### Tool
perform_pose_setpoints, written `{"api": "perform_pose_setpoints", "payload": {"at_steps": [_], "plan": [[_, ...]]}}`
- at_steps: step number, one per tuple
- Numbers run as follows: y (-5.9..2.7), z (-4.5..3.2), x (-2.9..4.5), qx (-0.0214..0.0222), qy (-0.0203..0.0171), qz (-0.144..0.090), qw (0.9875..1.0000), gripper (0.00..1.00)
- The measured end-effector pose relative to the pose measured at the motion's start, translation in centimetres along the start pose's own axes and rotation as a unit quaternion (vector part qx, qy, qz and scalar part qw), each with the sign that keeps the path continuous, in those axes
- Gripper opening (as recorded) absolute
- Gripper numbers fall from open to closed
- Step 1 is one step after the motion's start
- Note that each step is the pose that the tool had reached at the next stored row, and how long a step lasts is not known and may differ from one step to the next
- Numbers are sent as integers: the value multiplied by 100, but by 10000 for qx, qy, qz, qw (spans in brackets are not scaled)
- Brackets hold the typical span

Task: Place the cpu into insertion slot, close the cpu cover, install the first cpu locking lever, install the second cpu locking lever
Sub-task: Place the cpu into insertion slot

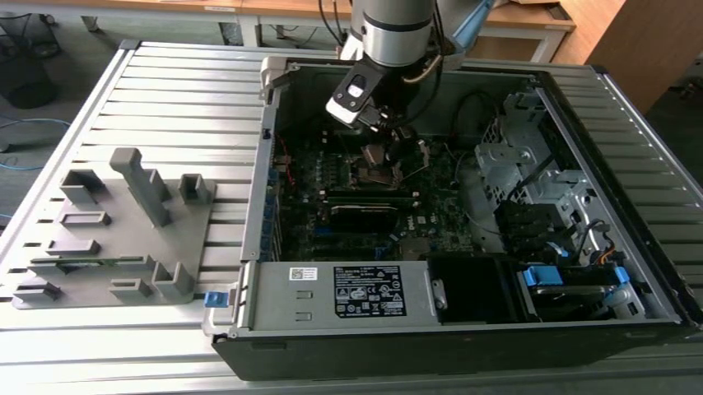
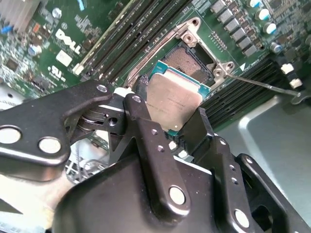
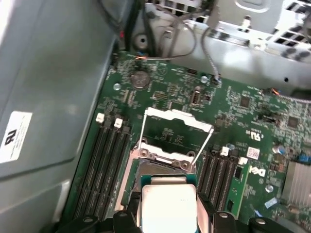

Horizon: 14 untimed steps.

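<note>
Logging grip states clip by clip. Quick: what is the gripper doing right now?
Gripper: shut on the cpu, holding it over the slot; the cover stands open.

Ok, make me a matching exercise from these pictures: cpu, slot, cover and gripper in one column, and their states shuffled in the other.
Column one:
1 cpu
2 slot
3 cover
4 gripper

Column two:
a swung open
b gripped at two edges
c black, shut
d contacts uncovered

Pairs: 1-b, 2-d, 3-a, 4-c
</note>
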<state>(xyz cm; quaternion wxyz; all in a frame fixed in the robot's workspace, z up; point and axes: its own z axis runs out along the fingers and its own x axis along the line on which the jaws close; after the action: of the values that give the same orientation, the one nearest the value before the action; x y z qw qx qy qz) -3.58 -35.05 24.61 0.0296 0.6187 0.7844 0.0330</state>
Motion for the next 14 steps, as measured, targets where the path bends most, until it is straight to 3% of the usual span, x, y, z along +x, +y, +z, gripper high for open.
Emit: {"api": "perform_pose_setpoints", "payload": {"at_steps": [5, 14], "plan": [[-1, 13, 0, 3, -37, 409, 9992, 54], [1, 15, 11, 2, -38, 430, 9991, 54]]}}
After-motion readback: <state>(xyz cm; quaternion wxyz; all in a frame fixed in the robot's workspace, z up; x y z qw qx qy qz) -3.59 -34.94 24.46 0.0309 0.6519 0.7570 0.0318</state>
